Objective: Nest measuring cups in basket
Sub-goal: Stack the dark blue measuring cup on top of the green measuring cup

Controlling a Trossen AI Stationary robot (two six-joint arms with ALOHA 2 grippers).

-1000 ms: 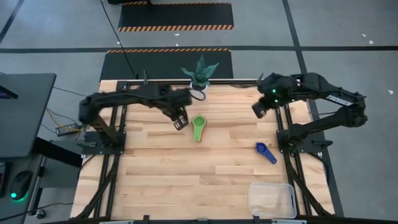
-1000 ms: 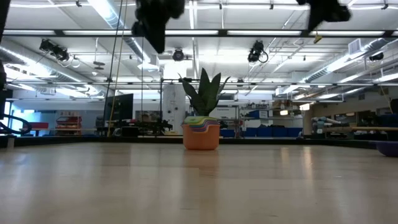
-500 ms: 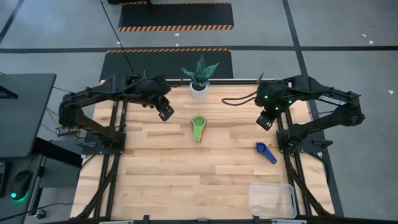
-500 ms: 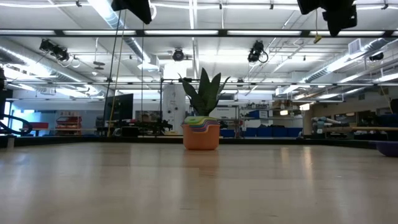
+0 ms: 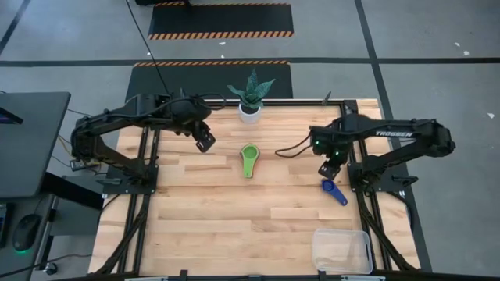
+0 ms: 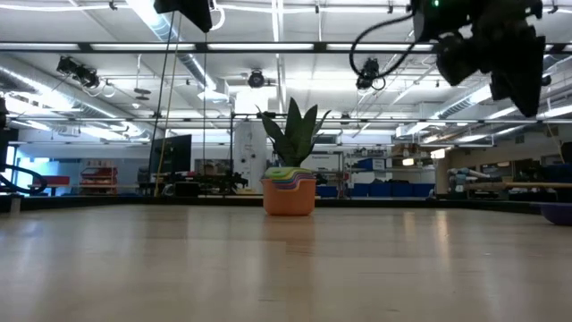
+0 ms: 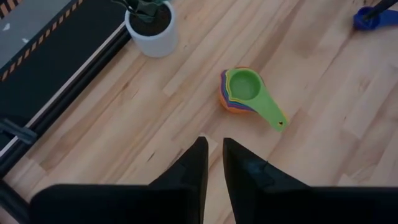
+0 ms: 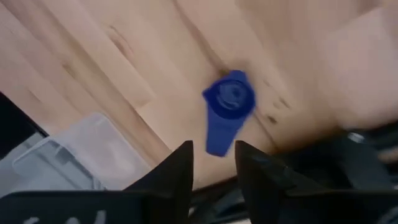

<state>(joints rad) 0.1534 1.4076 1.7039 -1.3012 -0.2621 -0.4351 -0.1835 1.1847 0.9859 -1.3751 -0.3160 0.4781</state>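
A nested stack of measuring cups (image 5: pixel 249 158), green on top and orange at the bottom (image 6: pixel 289 192), stands on its base mid-table; it also shows in the left wrist view (image 7: pixel 244 91). A single blue cup (image 5: pixel 333 190) lies on the wood near the right edge (image 8: pixel 227 102). The clear basket (image 5: pixel 341 250) sits at the near right corner (image 8: pixel 74 152). My left gripper (image 5: pixel 205 142) hangs left of the stack, its fingers a narrow gap apart (image 7: pixel 213 144). My right gripper (image 5: pixel 329 168) hovers open just beyond the blue cup (image 8: pixel 213 149), high above the table (image 6: pixel 500 58).
A white plant pot (image 5: pixel 250 112) stands at the far edge behind the stack (image 7: pixel 151 31). Bare wood lies between the stack and the basket. The right arm's frame rails run along the table's right edge beside the blue cup.
My left gripper has drawn away from the green-topped stack toward the table's left and risen, then held still. My right gripper has moved toward the near edge and come down, nearing the blue cup. The cups and basket have stayed put.
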